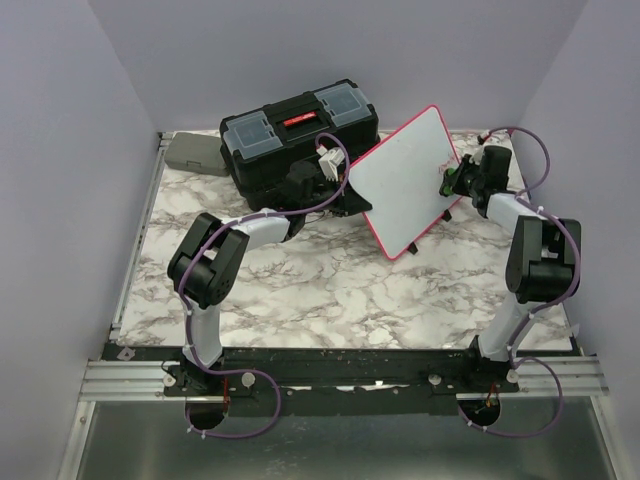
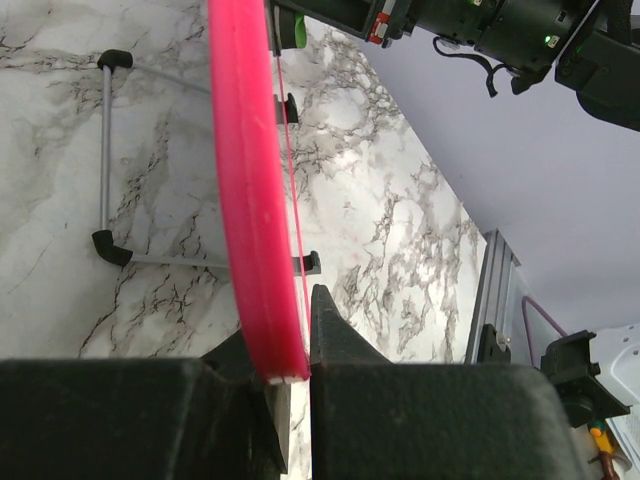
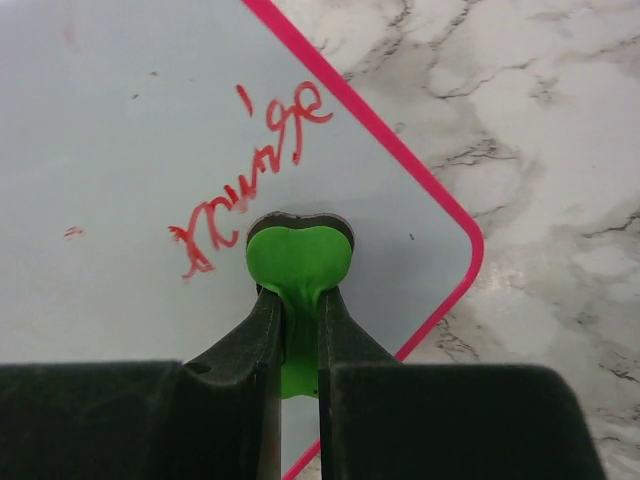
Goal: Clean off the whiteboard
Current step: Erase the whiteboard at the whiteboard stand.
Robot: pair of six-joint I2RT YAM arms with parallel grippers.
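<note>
**Fig.** Marble table (image 1: 330, 290) with a black toolbox (image 1: 300, 135) at the rear. The whiteboard (image 1: 405, 180) is held tilted just right of the toolbox. The left gripper (image 2: 290, 345), on the toolbox side, pinches the board's pink frame. The right gripper (image 3: 298, 300), on the side away from the toolbox, clamps a green eraser (image 3: 298, 255) against the board face. The red writing (image 3: 250, 160) begins at the eraser's edge, so the right arm is judged better placed to wipe.

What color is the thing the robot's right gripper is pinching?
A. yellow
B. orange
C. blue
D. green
D: the right gripper is shut on a green eraser, held at the whiteboard right beside the red writing.
</note>
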